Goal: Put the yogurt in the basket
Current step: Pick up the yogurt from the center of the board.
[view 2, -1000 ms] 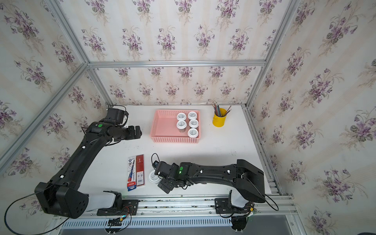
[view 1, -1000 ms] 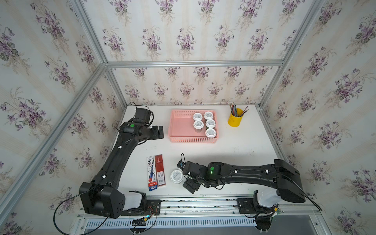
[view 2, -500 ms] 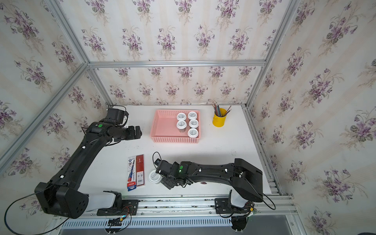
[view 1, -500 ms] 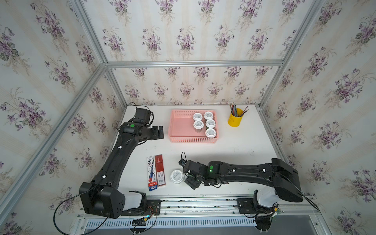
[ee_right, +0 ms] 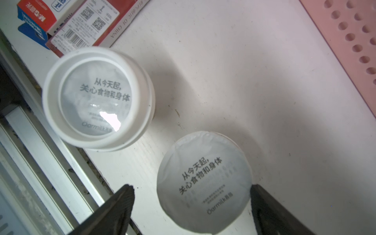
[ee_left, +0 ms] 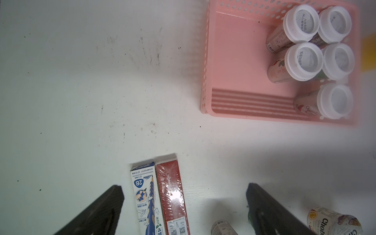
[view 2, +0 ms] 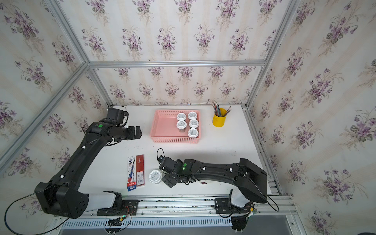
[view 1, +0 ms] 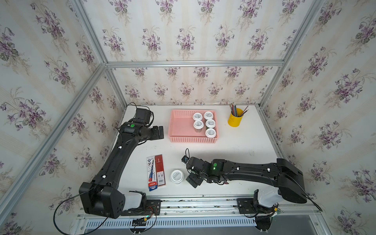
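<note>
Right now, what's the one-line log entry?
basket: five yogurt cups | right end effector: open around foil-lidded cup | left end effector: open

The pink basket (ee_left: 206, 61) is smooth plastic with perforated walls. The lidded yogurt cup (ee_right: 97, 97) has a glossy white plastic cap (glare spots its clear centre). The foil-topped cup (ee_right: 203, 181) shows crinkled, matt foil. The white desk (ee_left: 81, 81) looks matt and scuffed. The red box (ee_left: 173, 195) shines under film wrap.
</note>
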Robot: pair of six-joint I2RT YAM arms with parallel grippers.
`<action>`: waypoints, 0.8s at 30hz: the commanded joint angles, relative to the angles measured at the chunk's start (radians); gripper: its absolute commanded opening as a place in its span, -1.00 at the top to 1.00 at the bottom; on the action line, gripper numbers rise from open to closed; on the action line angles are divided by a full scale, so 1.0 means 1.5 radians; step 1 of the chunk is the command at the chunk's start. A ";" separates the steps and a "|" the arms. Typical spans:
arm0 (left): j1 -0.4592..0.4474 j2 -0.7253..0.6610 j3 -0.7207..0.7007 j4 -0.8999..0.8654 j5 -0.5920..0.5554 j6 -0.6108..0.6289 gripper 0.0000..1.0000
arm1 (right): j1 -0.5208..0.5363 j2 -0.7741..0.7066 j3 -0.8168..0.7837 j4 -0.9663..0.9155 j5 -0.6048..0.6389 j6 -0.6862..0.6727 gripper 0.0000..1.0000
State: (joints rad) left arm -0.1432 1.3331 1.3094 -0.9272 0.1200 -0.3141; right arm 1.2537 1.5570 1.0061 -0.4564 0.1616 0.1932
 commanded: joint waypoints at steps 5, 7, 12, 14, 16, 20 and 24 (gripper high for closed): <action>0.001 -0.004 -0.001 0.003 0.006 0.003 -0.98 | -0.019 0.024 0.008 0.014 -0.012 -0.027 -0.85; 0.000 -0.005 -0.003 0.003 0.006 0.003 -0.98 | -0.023 0.030 0.012 0.014 -0.011 -0.033 -0.85; 0.000 -0.005 -0.003 0.004 0.010 0.003 -0.98 | -0.028 0.042 0.021 0.013 -0.012 -0.045 -0.84; 0.000 -0.005 -0.003 0.004 0.009 0.003 -0.98 | -0.030 0.044 0.025 0.010 -0.013 -0.047 -0.84; 0.000 -0.006 -0.003 0.004 0.009 0.003 -0.98 | -0.031 0.041 0.029 0.007 -0.017 -0.049 -0.84; 0.000 -0.005 -0.002 0.004 0.009 0.004 -0.98 | -0.030 0.039 0.028 0.008 -0.031 -0.055 -0.81; 0.001 -0.005 -0.002 0.004 0.010 0.003 -0.98 | -0.031 0.039 0.020 0.018 -0.046 -0.059 -0.72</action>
State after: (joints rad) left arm -0.1432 1.3273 1.3067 -0.9264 0.1314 -0.3141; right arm 1.2079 1.6169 1.0393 -0.4408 0.1146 0.1184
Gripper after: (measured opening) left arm 0.989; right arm 0.869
